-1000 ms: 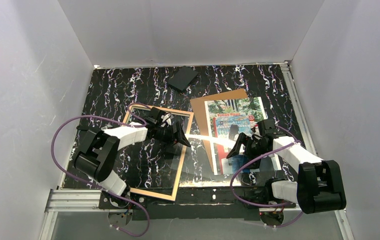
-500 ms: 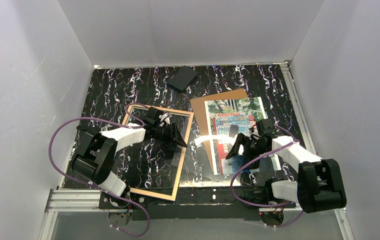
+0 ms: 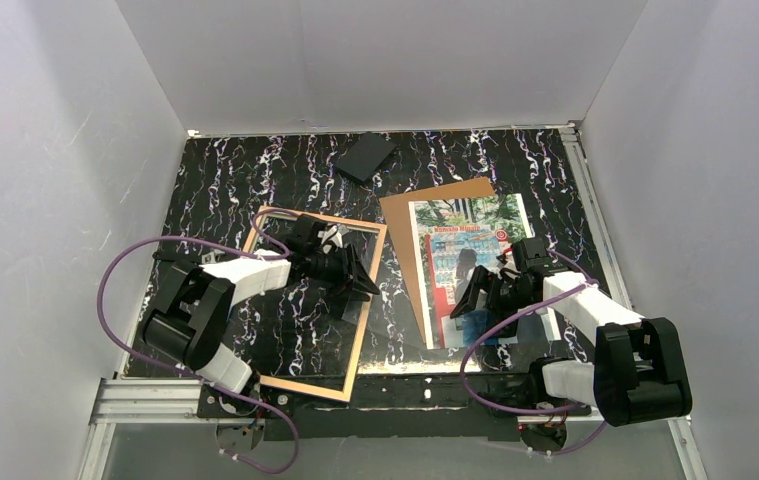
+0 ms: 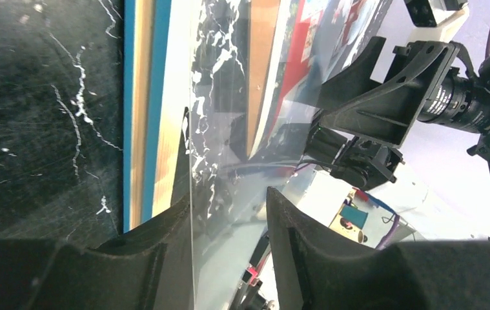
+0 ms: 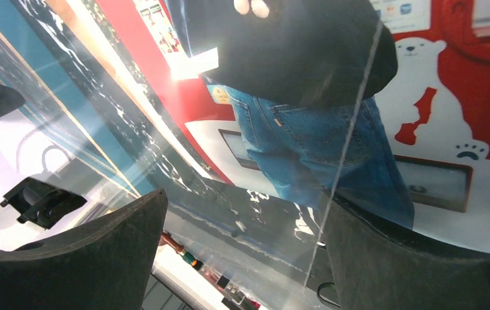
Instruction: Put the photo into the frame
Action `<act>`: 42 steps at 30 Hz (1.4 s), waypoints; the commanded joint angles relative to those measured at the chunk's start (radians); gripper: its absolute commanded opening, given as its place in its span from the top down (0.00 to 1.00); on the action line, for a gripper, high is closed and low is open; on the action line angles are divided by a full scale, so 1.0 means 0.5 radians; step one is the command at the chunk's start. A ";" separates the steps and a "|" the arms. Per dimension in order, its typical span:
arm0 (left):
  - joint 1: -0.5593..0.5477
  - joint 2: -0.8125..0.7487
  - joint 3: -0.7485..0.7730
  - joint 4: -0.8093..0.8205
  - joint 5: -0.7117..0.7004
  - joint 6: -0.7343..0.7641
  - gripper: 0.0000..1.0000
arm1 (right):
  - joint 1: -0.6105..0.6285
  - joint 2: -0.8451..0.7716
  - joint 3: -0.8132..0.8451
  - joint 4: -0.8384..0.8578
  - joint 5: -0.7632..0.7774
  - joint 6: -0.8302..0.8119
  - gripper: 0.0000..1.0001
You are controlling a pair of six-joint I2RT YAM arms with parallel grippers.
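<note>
Two claws stood at the glass when I checked the feeds. The frame (image 3: 359, 345) lay on the left half of the counter (image 3: 225, 180), tan face up, with a blue strip showing along its edge in the left wrist view. Its clear pane (image 4: 216, 129) reached out rightwards toward the photo (image 3: 465, 240). I could not tell from above how far it was tilted.

The left claw (image 4: 229, 197) straddled one edge of the pane with its fingers parted. A gap showed on one side, so it was not clamped on anything. The right claw (image 5: 245, 200) stood wide apart with the pane's other edge running between its fingers, gripping nothing I could see.

The photo lay picture side up on the right half of the counter, on the brown backing board (image 3: 400, 230) and partly beneath the right claw. The small black slab (image 3: 366, 157) sat well apart at the back.

I judged the pane stiff, slick and brittle. I would pinch it squarely just inside the edge, gently, and support both sides so it could not twist or slip. The photo looked light and limp, lying flat with little to get under. I would take it at a corner or a free edge and expect it to sag and to slide on the glass.
</note>
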 commanded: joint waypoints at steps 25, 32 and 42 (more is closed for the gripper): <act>-0.098 -0.453 0.277 -0.896 -0.246 0.223 0.94 | 0.016 -0.460 -0.009 0.074 0.010 0.085 0.02; -0.089 -0.916 0.533 -1.464 -0.332 0.273 1.00 | 0.009 -0.800 -0.048 0.255 -0.282 0.242 0.02; -0.088 -1.090 1.078 -1.797 -0.385 0.276 1.00 | 0.004 -1.079 0.016 0.537 -0.528 0.514 0.02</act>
